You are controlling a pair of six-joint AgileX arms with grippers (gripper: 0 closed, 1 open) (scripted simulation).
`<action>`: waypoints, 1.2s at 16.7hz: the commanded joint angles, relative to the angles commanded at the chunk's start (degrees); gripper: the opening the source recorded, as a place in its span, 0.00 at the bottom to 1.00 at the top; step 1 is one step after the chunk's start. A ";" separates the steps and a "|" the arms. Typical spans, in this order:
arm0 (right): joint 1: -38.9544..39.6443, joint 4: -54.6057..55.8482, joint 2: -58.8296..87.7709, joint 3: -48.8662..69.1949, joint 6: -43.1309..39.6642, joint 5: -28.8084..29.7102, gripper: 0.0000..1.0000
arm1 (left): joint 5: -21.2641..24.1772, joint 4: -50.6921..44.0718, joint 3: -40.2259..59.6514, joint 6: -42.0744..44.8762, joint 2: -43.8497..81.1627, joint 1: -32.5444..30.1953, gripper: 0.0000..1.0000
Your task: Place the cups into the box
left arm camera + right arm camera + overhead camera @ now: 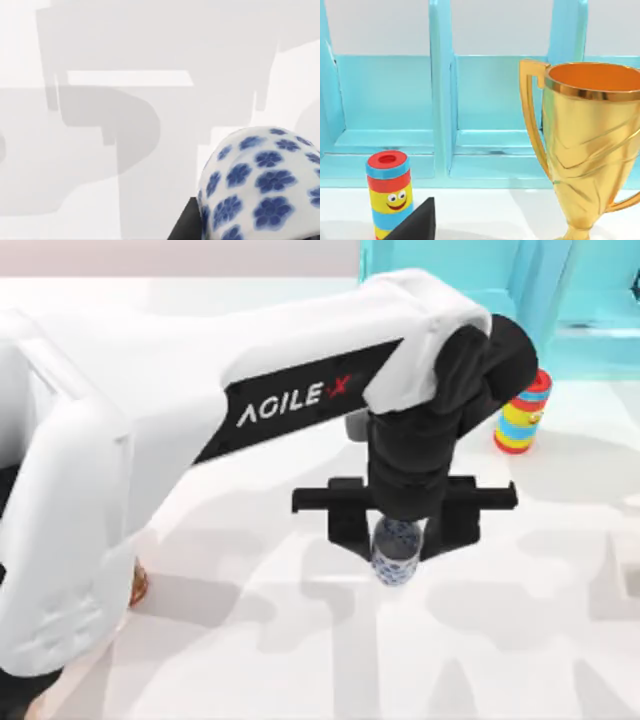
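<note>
White cup with blue flowers (396, 550), pinched between the two fingers of the left gripper (397, 540) and hanging above the middle of the table (300, 660); the left wrist view shows its patterned side (260, 185) over bare tabletop. Judged step: carrying this cup toward the box, of which only a brown corner (138, 583) peeps out under the left arm at the table's left. The next move calls for a swing leftward, then release over the box floor, clear of its rim. Open room lies all around the cup. A striped toy cylinder (523, 415), a turquoise shelf (450, 270) and a gold trophy (587, 150) stand far right. Whether the right gripper (415, 222) is spread cannot be told.
</note>
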 joint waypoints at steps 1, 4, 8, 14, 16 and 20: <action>0.00 0.00 0.00 0.00 0.00 0.00 1.00 | -0.03 -1.18 -1.42 1.09 -3.08 1.08 0.00; 0.00 0.00 0.00 0.00 0.00 0.00 1.00 | -0.10 -4.53 -5.13 3.94 -9.95 3.85 0.00; 0.00 0.00 0.00 0.00 0.00 0.00 1.00 | -0.13 -5.55 -6.35 4.81 -11.54 4.69 0.00; 0.00 0.00 0.00 0.00 0.00 0.00 1.00 | -0.16 -6.97 -5.94 10.70 -11.71 9.07 0.00; 0.00 0.00 0.00 0.00 0.00 0.00 1.00 | -0.16 -7.73 -6.45 16.56 -12.53 14.32 0.00; 0.00 0.00 0.00 0.00 0.00 0.00 1.00 | -0.03 -8.26 -7.49 29.43 -15.05 27.38 0.00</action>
